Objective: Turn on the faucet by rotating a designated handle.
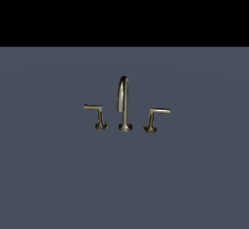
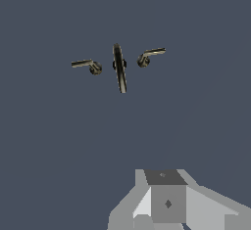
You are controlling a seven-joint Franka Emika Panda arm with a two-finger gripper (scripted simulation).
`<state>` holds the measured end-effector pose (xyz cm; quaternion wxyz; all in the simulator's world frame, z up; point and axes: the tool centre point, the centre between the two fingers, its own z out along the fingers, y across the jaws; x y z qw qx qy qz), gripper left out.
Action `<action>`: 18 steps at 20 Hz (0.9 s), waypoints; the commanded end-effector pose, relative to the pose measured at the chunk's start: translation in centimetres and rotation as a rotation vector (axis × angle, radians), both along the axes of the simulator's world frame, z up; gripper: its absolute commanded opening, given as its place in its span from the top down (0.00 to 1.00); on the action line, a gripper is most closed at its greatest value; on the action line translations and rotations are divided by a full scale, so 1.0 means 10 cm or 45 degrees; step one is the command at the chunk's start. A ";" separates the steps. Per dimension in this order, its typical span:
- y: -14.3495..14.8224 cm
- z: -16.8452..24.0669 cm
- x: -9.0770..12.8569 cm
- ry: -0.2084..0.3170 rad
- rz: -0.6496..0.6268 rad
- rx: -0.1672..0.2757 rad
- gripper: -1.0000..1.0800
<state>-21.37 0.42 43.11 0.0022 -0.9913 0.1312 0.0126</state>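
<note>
The faucet [image 1: 124, 104] stands on the grey-blue floor, a bronze-silver set with a tall arched spout in the middle. The designated handle [image 1: 152, 122] is the short post at the exterior view's right, and its lever bar juts right. A mirror-image handle [image 1: 99, 120] stands on the other side of the spout. From above, the wrist view shows the spout [image 2: 119, 67] and the designated handle [image 2: 146, 57]. Only grey parts of my gripper [image 2: 166, 202] show at the edge of the wrist view, well away from the faucet with nothing visibly held. The arm is out of the exterior view.
A flat grey-blue floor [image 1: 58, 174] spreads around the faucet on all sides. A black band fills the back of the exterior view.
</note>
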 end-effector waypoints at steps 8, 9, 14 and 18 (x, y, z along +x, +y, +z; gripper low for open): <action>0.04 -0.63 0.49 -0.003 -0.324 -0.003 1.00; 0.03 -0.69 0.54 -0.003 -0.359 -0.003 1.00; -0.01 -1.02 0.81 -0.005 -0.532 -0.005 1.00; -0.07 -1.29 1.01 -0.006 -0.669 -0.006 1.00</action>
